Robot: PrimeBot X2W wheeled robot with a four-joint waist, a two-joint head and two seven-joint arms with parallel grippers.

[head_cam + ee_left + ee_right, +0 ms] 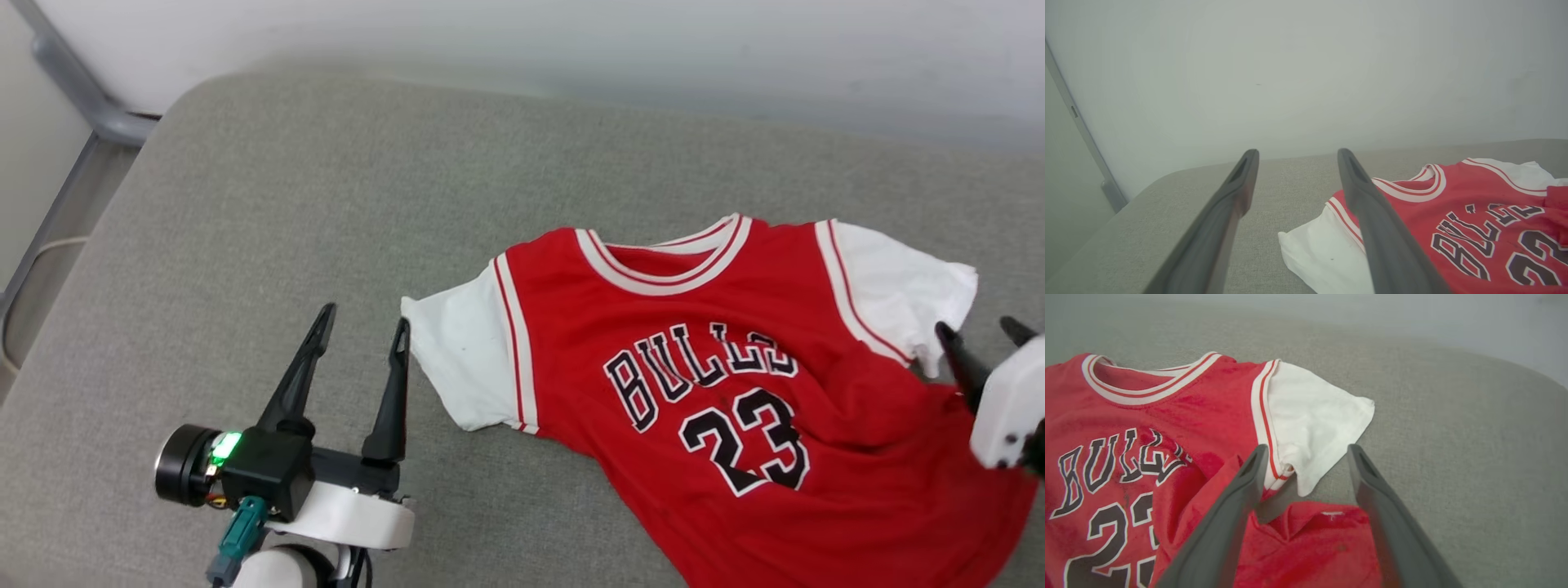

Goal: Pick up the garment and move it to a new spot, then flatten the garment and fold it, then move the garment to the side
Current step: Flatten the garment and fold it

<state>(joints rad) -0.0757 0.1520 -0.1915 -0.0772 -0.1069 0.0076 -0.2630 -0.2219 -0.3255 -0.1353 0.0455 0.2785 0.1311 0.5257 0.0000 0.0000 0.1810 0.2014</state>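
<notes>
- Plainly, the garment lies front-up on a grey upholstered cushion, toward the robot's right side of it, with its collar pointing at the pale wall.
- It is a red jersey with white short sleeves, red-and-white striped trim at neck and armholes, and black white-outlined "BULLS" and "23" on the chest.
- Its body is not flat: creases run under the lettering, and on the robot's right the red cloth is bunched.
- From the right wrist view, the garment shows a fold turned over just below the right sleeve, with a small white mark on it.
- The left gripper is released, its two dark fingers spread with bare cushion between them and nothing held.
- Its inner fingertip appears just beside the edge of the left white sleeve from above; it is well above the cloth, not touching it.
- Through the left wrist view, the left gripper points toward the wall, with the garment off to one side of it.
- The right gripper is likewise released, at the underarm of the right sleeve.
- Seen along its own fingers, the right gripper straddles the sleeve's lower corner and the bunched red fold without clamping either.
- A green light glows on the left wrist.
</notes>
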